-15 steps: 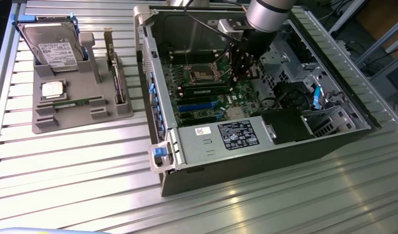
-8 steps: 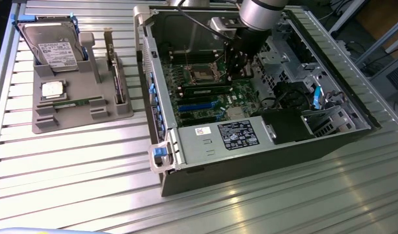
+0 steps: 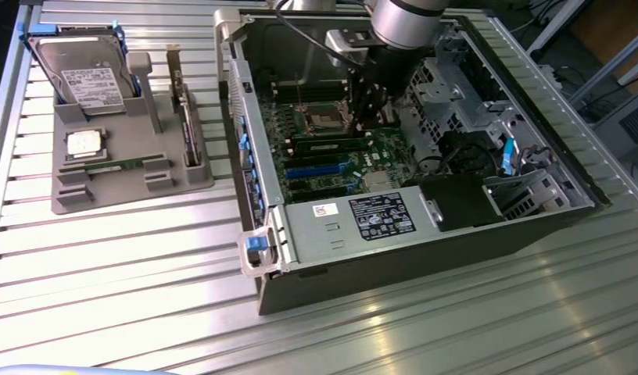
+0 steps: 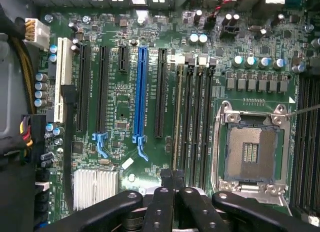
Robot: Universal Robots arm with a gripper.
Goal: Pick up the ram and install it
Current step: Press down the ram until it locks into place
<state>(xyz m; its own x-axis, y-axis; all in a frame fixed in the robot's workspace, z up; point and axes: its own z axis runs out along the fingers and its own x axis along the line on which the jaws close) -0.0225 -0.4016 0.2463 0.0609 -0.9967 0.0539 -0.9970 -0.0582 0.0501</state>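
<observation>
My gripper (image 4: 172,179) is clenched shut with nothing between the fingertips, hanging inside the open computer case (image 3: 569,183) just above the motherboard (image 4: 120,106), close to the memory slots (image 4: 195,117) beside the CPU socket (image 4: 250,152). The ram (image 4: 177,117) appears to stand in the slot nearest the long expansion slots, though I can't tell whether it is fully latched. To do this well, I judge I should press squarely along its top edge, never tilted.
</observation>
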